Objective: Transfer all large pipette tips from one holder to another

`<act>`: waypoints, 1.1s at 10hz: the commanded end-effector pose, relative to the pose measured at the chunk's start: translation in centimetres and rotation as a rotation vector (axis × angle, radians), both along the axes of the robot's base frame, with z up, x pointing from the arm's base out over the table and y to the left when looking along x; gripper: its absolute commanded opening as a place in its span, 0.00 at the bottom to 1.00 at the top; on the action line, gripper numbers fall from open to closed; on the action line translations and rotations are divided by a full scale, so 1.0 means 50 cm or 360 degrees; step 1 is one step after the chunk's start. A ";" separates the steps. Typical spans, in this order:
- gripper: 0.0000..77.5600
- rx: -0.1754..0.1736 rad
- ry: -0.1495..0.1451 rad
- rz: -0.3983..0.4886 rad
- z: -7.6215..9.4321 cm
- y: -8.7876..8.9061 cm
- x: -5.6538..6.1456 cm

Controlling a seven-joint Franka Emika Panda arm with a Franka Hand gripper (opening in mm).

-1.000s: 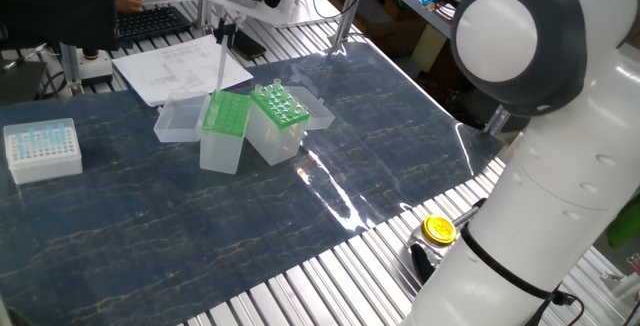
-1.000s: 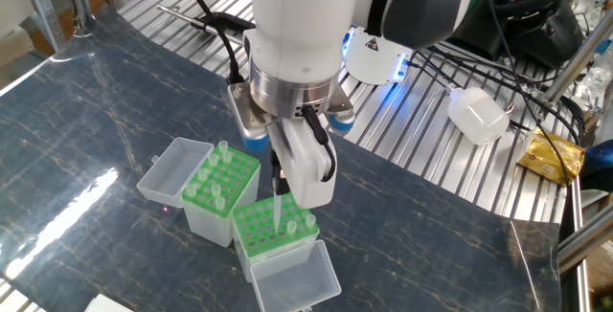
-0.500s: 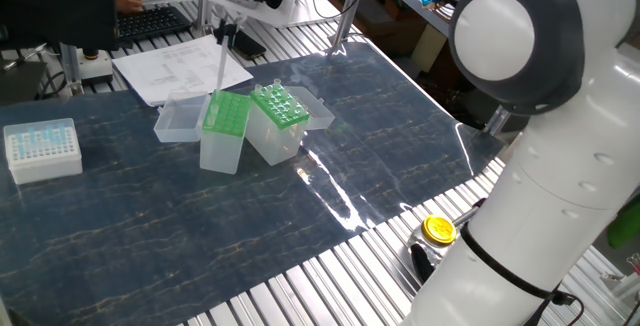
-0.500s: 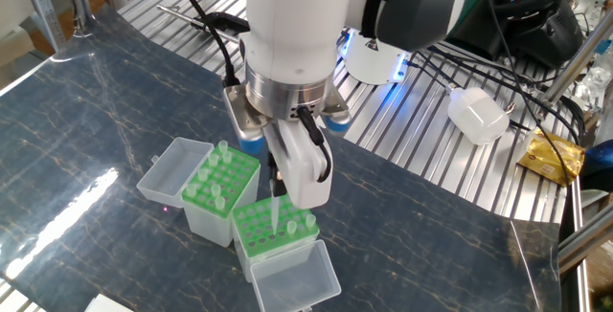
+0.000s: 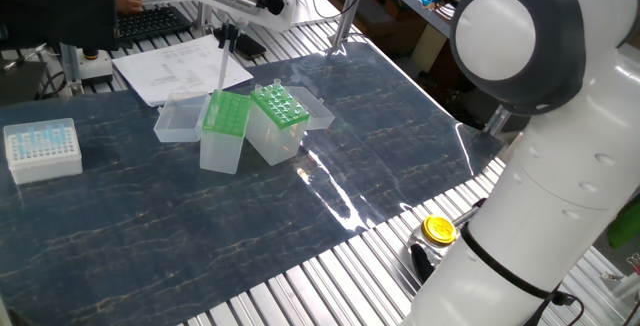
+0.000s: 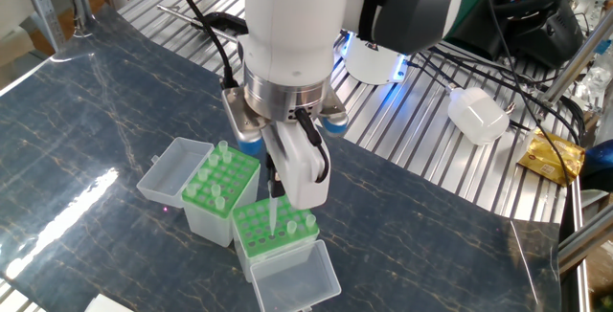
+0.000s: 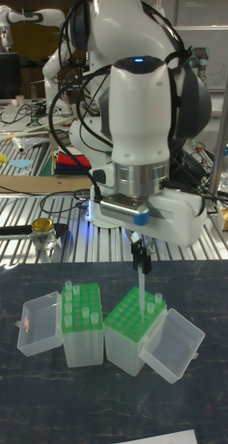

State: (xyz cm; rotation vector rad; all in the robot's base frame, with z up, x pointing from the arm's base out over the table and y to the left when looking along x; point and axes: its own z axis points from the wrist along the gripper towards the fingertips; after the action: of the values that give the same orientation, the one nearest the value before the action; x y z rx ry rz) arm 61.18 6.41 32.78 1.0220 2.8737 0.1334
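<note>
My gripper (image 7: 139,254) is shut on a large pipette tip (image 7: 140,288) that hangs straight down. Its lower end meets the green rack top of the emptier holder (image 7: 127,327), which carries a couple of tips at its far corner. Beside it stands the fuller holder (image 7: 82,340) with several tips upright in its grid. In one fixed view the gripper (image 5: 228,34) holds the tip (image 5: 221,71) above the emptier holder (image 5: 222,141), with the fuller holder (image 5: 275,131) to its right. In the other fixed view the tip (image 6: 274,214) sits over the emptier holder (image 6: 261,243), right of the fuller holder (image 6: 206,218).
Both holders have clear lids hinged open, one (image 6: 292,278) in front and one (image 6: 168,173) to the left. A white box of pale-blue tips (image 5: 42,149) stands apart. Papers (image 5: 180,66) lie behind. A yellow-capped jar (image 5: 438,229) rests on the metal rails.
The arm has shifted very slightly downward. The tip stays in my grip over the emptier holder.
</note>
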 end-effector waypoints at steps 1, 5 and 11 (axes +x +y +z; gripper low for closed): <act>0.03 0.0002 -0.0011 -0.0003 -0.001 -0.001 0.000; 0.03 -0.0002 -0.0028 0.0004 -0.019 -0.001 -0.004; 0.03 -0.0031 -0.0049 -0.0007 -0.057 0.012 -0.009</act>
State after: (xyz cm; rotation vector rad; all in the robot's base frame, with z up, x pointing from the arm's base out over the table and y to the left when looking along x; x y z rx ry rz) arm 60.71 6.61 30.43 1.0156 2.8523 0.1307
